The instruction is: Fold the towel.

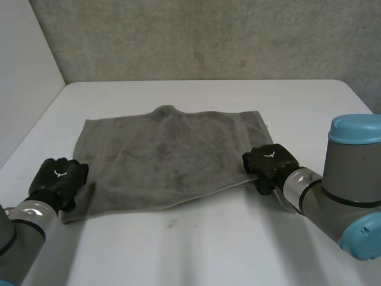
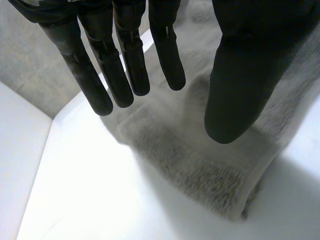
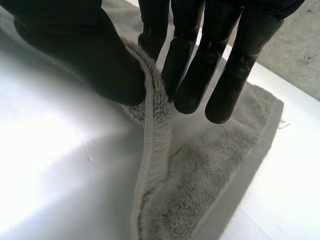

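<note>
In the head view, a grey terry towel (image 1: 172, 158) is seen spread flat at the centre of the frame on the white surface (image 1: 208, 244), with a small bump on its far edge. The left hand (image 1: 58, 177) is placed at lower left, at the towel's near left corner. The right hand (image 1: 269, 162) is at right, at the near right corner.

In the left wrist view, the left hand (image 2: 240, 85) is held open, fingers straight, above the hemmed towel corner.

In the right wrist view, the towel's hemmed edge is raised and pinched between the right hand's thumb and fingers.
</note>
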